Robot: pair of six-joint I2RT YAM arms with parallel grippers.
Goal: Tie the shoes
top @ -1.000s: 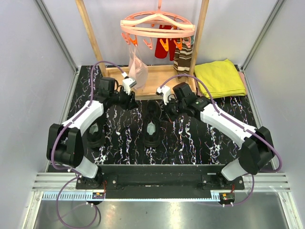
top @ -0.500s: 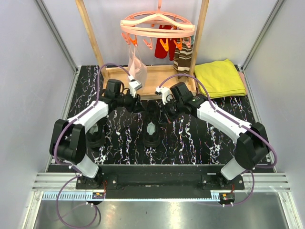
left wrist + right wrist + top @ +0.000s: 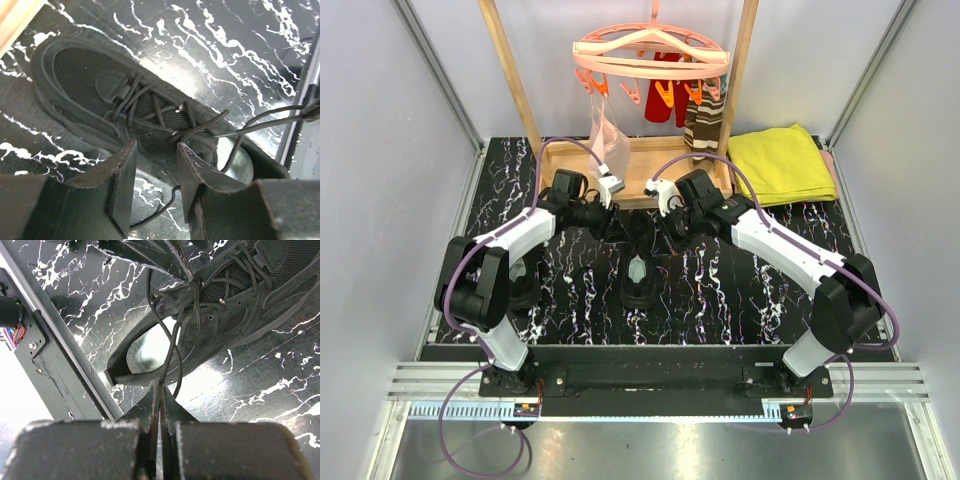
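Black mesh and thin cord make up the middle shoe [image 3: 640, 262], which lies on the marbled table [image 3: 740, 290] with its toe pointing away from the arm bases. The second shoe [image 3: 527, 292] sits well to its left, partly under the left arm.

The right gripper [image 3: 161, 390] hangs just right of the middle shoe, its jaws pressed together on a lace [image 3: 172, 350] that runs up taut from the eyelets. The left gripper [image 3: 152, 182] hovers just left of the shoe's opening, jaws apart and clamping nothing; another loose strand trails beneath the gap.

Several things could go wrong from here. A harder pull on the pinched lace may drag the light shoe across the table or draw the cord through its eyelets. The grip on so thin a strand looks slim, so the lace could slip free. If the left jaws close low, they may catch the tongue or mesh instead of the strand. Both wrists crowd the same shoe and could knock together.

A wooden rack [image 3: 645, 165] stands just behind the shoe's toe, limiting room to pull that way. A pink hanger [image 3: 650, 50] and striped socks [image 3: 700, 120] hang above it, and a yellow cloth [image 3: 780, 165] lies further right.
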